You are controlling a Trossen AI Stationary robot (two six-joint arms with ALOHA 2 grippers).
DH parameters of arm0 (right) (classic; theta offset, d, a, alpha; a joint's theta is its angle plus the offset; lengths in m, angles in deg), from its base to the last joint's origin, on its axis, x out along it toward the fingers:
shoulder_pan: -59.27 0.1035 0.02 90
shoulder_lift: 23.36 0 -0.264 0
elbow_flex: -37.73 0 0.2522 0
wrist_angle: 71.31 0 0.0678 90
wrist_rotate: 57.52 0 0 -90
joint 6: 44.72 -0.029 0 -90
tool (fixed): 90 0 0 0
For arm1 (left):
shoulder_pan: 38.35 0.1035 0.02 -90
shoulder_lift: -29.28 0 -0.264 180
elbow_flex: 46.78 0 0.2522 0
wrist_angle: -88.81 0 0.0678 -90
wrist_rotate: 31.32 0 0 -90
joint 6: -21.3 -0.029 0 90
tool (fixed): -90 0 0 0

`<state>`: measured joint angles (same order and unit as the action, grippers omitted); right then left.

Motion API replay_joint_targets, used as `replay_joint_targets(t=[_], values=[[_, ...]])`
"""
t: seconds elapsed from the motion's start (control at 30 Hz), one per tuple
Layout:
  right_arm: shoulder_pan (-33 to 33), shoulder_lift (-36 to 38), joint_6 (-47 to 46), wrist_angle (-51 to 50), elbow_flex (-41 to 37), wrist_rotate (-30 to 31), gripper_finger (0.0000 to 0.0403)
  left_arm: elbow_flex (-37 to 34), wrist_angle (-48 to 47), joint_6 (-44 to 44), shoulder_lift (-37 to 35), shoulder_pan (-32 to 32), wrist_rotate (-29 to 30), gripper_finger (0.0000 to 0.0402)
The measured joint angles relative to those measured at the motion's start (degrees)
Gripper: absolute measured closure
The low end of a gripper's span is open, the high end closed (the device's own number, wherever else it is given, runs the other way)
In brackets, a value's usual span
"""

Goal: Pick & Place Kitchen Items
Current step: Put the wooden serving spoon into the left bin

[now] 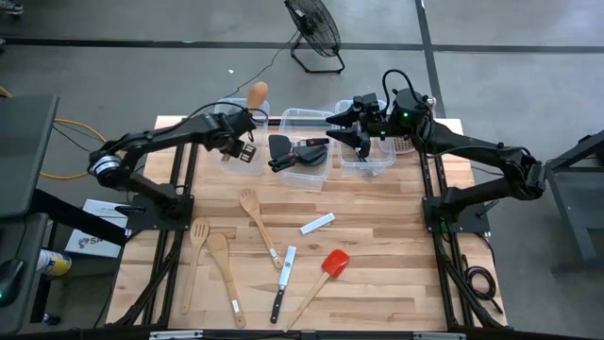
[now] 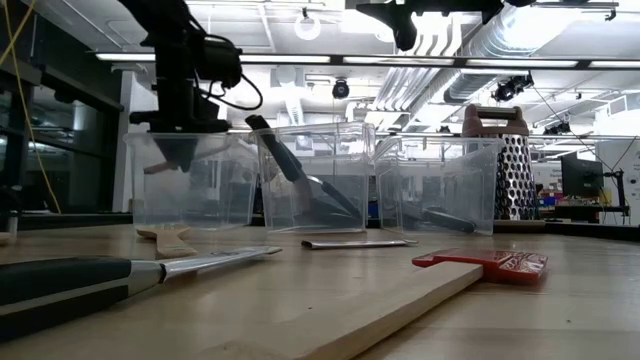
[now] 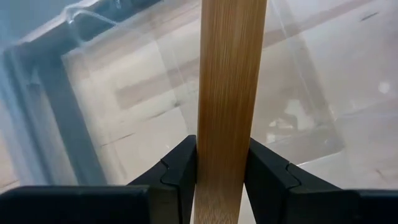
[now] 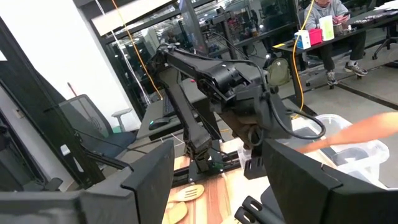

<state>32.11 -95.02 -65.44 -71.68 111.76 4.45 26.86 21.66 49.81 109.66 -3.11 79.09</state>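
My left gripper (image 1: pixel 238 144) is over the left clear bin (image 1: pixel 243 159) and is shut on a pale wooden utensil (image 3: pixel 227 93), whose rounded end (image 1: pixel 257 93) sticks out past the gripper. My right gripper (image 1: pixel 351 128) is open and empty above the right bin (image 1: pixel 370 156). The middle bin (image 1: pixel 302 156) holds black turners (image 1: pixel 294 151). On the table lie a slotted wooden spatula (image 1: pixel 251 205), a wooden fork (image 1: pixel 199 236), a wooden spoon (image 1: pixel 221 253), a black-handled knife (image 1: pixel 282 283) and a red-headed spatula (image 1: pixel 330 266). My left gripper pinches the wooden utensil's flat handle (image 3: pixel 225 163) between its two fingers (image 3: pixel 180 171), which come from above and point down into the bin. The handle runs on past the fingers into the clear bin (image 3: pixel 124 112). Whether its lower end touches the bin floor I cannot tell.
A metal box grater (image 2: pixel 510 165) stands at the far right behind the bins. A small white flat piece (image 1: pixel 317 223) lies mid-table. A fan (image 1: pixel 316 33) stands on the floor beyond the far edge. Both arm bases flank the table.
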Motion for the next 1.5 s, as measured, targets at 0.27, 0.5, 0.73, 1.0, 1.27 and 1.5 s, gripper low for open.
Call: replay_joint_targets(t=[0.27, 0.5, 0.73, 1.0, 1.27, 1.5], values=[[0.0, 0.0, 0.0, 0.0, 0.0, 0.0, 0.0167, -0.2, 1.1, -0.2, 3.6, 0.0, -0.3, 0.0293], [0.0, 0.0, 0.8, -1.5, 0.0, 0.0, 0.0167, -0.1, 1.4, -0.2, 4.7, 0.0, -1.2, 0.0284], [0.0, 0.0, 1.3, -2.5, 0.0, 0.0, 0.0167, -0.1, 0.9, -0.2, 4.8, 0.0, -1.7, 0.0267], [0.0, 0.0, 1.3, -2.5, 0.0, 0.0, 0.0167, 0.0, 0.7, -0.2, 3.7, 0.0, -1.9, 0.0253], [0.0, 0.0, 1.3, -2.5, 0.0, 0.0, 0.0167, 5.4, -3.4, -1.2, 1.4, 0.0, 0.2, 0.0253], [0.0, 0.0, 1.0, -2.7, 0.0, 0.0, 0.0167, 13.8, -13.6, 2.9, 1.4, 0.0, -0.4, 0.0252]])
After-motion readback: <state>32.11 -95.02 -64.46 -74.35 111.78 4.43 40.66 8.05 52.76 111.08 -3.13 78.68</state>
